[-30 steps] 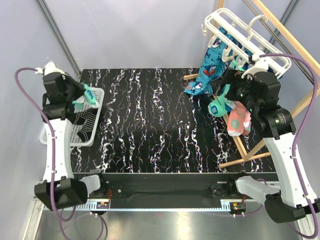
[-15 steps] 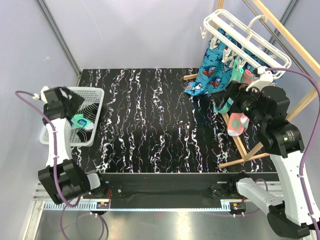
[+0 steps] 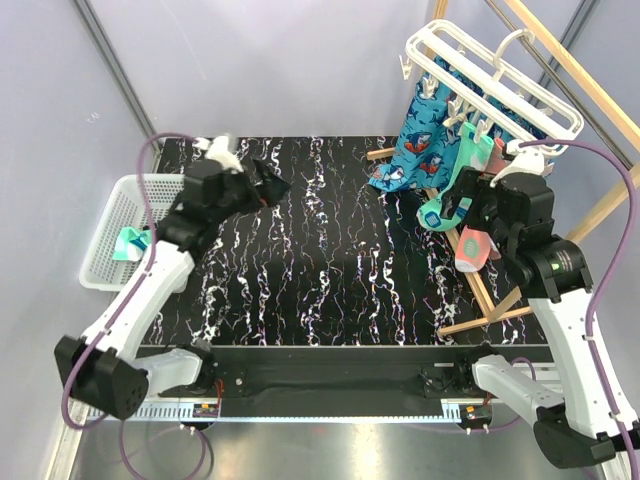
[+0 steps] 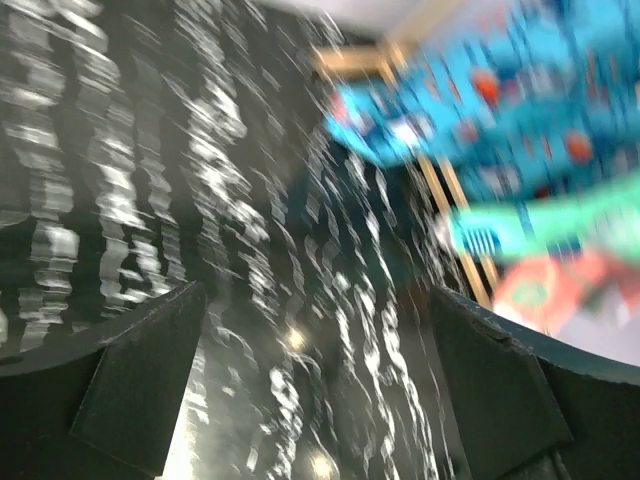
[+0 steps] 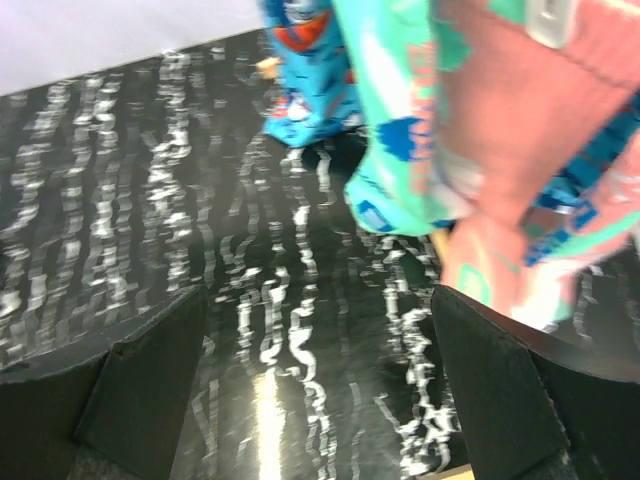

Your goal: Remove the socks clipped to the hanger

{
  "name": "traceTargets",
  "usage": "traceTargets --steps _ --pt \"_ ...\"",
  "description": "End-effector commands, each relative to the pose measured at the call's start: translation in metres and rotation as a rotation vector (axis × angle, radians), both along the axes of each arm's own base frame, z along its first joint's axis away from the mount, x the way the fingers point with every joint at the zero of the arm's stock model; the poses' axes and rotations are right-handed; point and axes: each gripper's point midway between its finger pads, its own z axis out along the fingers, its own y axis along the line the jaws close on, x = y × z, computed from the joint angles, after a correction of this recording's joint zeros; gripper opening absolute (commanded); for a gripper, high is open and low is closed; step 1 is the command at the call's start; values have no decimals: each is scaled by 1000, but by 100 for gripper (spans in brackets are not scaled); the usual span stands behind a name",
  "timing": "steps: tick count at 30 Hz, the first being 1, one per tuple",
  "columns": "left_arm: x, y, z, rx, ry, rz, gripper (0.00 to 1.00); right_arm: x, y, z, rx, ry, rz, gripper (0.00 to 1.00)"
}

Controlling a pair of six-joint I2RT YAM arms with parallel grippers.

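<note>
The white hanger [image 3: 492,76] hangs at the back right with socks clipped under it. A blue shark-print sock [image 3: 420,140] hangs furthest left, a mint-green sock [image 3: 446,206] beside it, and a salmon-pink sock [image 3: 476,246] lowest. My right gripper [image 3: 463,205] is open just right of the mint sock, holding nothing. Its wrist view shows the mint sock [image 5: 400,150] and salmon sock [image 5: 520,170] above its fingers [image 5: 510,400]. My left gripper [image 3: 270,185] is open and empty over the table's left-centre. Its blurred wrist view faces the blue sock [image 4: 540,110].
A white basket [image 3: 112,208] stands at the table's left edge with a mint-green sock [image 3: 128,243] in it. Light wooden frame bars [image 3: 580,90] run behind and under the hanger, one lying on the table [image 3: 482,290] at the right.
My left gripper opened and dropped a mint sock into the basket, then swung right and forward over the table. The right gripper shifted slightly, staying open near the hanging socks.
</note>
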Motion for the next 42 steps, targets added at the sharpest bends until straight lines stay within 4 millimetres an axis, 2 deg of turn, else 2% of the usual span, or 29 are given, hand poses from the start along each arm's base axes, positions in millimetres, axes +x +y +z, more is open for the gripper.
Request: traceTargets --steps 1,5,8,12,16,19,22,25,26,27,28,29,30,31,32,33,38,41,42 --pt "-10 -47 13 -5 -46 -194 99 15 -22 -5 -84 -25 -113 100" --pt "-39 -99 1 -75 -23 -393 99 35 -26 -24 -141 6 -146 100" --pt "-51 -113 -13 -36 18 -467 99 52 -18 -34 -145 19 -127 100" --pt "-58 -111 -8 -30 -5 -481 99 76 -14 -44 -164 -2 -128 100" --pt "-67 -107 10 -42 -66 -491 99 91 -20 -54 -219 9 -164 100" --pt "-70 -107 10 -53 -72 -495 97 97 -20 -60 -238 9 -165 100" --pt "-71 -109 4 -62 -46 -500 94 103 -11 -66 -240 -1 -116 90" --pt "-71 -111 0 -62 -34 -500 89 106 -11 -69 -242 17 -116 70" --pt "-71 -111 1 -63 -39 -492 84 107 -12 -65 -233 13 -132 58" --pt "-70 -113 1 -72 -39 -487 82 108 -11 -67 -231 24 -129 53" --pt "-75 -120 -5 -95 -18 -500 79 109 -8 -66 -225 29 -118 46" --pt "-75 -128 2 -119 -52 -518 77 108 -7 -59 -202 31 -123 39" --pt "-77 -135 2 -122 -52 -530 75 108 -6 -57 -193 40 -124 26" --pt "-82 -150 2 -114 -51 -566 74 108 -4 -53 -184 40 -119 20" --pt "-82 -156 3 -101 -62 -565 74 107 0 -48 -166 42 -99 13" --pt "-82 -163 5 -91 -74 -572 74 105 3 -38 -140 36 -91 0" --pt "-87 -211 24 -82 -188 -641 76 95 18 -16 -65 55 -26 0" --pt "-84 -238 33 -72 -240 -663 84 89 27 -6 -11 49 4 0" --pt "-80 -248 27 -59 -238 -667 85 85 29 0 8 37 14 0"
